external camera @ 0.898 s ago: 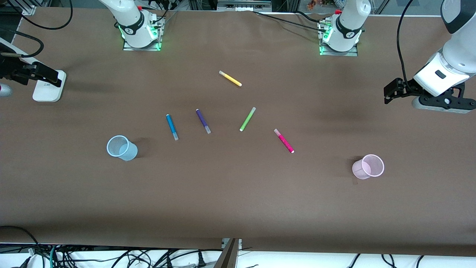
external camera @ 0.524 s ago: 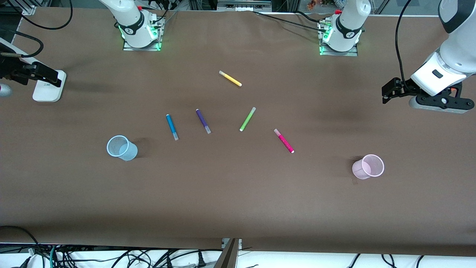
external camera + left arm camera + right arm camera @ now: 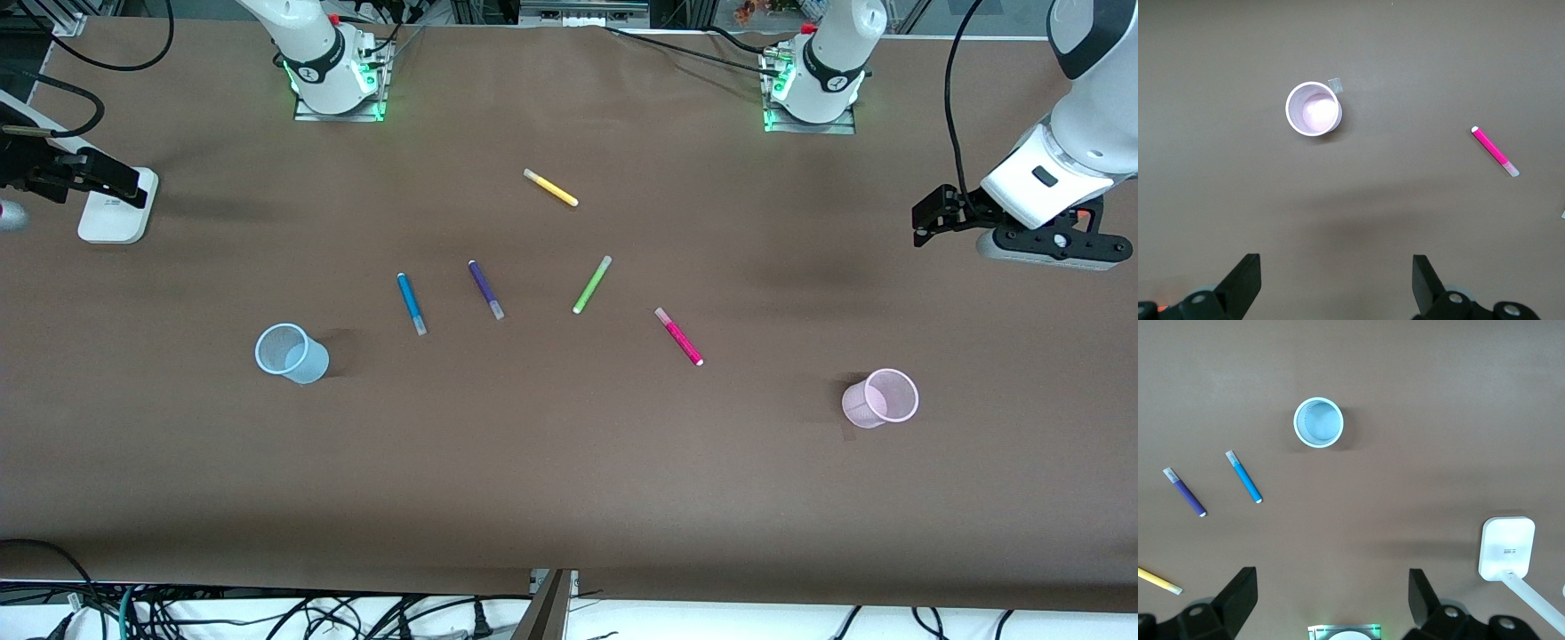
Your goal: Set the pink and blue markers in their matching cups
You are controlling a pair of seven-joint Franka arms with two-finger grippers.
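Note:
The pink marker [image 3: 679,336] lies flat mid-table, toward the left arm's end. The pale pink cup [image 3: 880,397] stands upright nearer the front camera, further toward that end. The blue marker [image 3: 411,303] lies toward the right arm's end, with the pale blue cup [image 3: 291,353] upright beside it. My left gripper [image 3: 926,220] is open and empty, high over the table's left-arm end. Its wrist view shows the pink cup [image 3: 1313,109] and the pink marker [image 3: 1495,151]. My right gripper [image 3: 114,180] is open and empty over the other end. Its wrist view shows the blue cup [image 3: 1319,421] and the blue marker [image 3: 1244,477].
A dark purple marker [image 3: 485,289] lies beside the blue one. A lime-green marker [image 3: 592,284] lies between the purple and pink markers. A yellow marker [image 3: 550,188] lies nearer the arm bases. A white block [image 3: 116,209] sits under the right gripper.
The left arm has barely moved. The right arm, markers and cups have not moved.

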